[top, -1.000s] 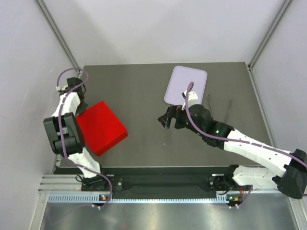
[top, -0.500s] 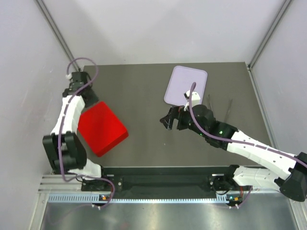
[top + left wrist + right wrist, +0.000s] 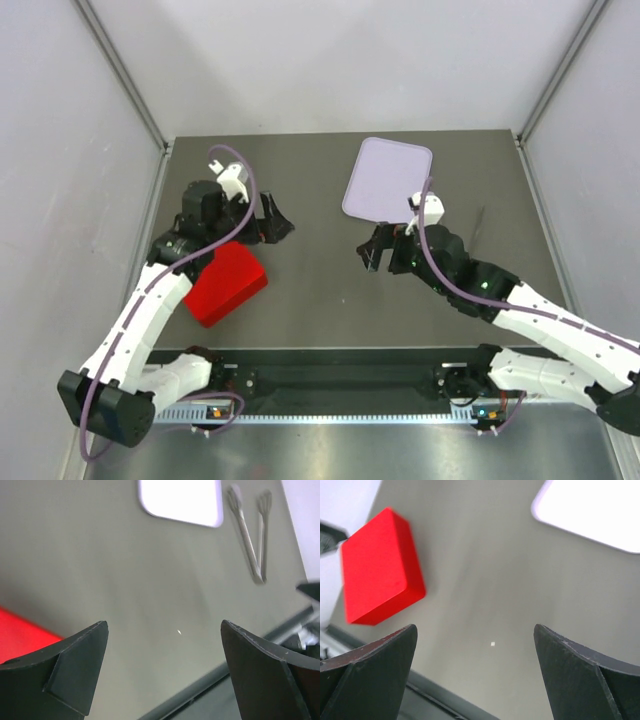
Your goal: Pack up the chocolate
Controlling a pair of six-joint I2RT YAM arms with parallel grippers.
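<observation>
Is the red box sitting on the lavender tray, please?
No, the red box lies apart from the lavender tray, with table between them.

A red box (image 3: 228,285) lay on the tabletop (image 3: 320,290) at left. A lavender tray (image 3: 388,178) and tongs (image 3: 250,535) lay at rear right.

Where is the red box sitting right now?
Top view: the red box lies on the table's left side, toward the near edge, the open left gripper just beyond its far corner.
</observation>
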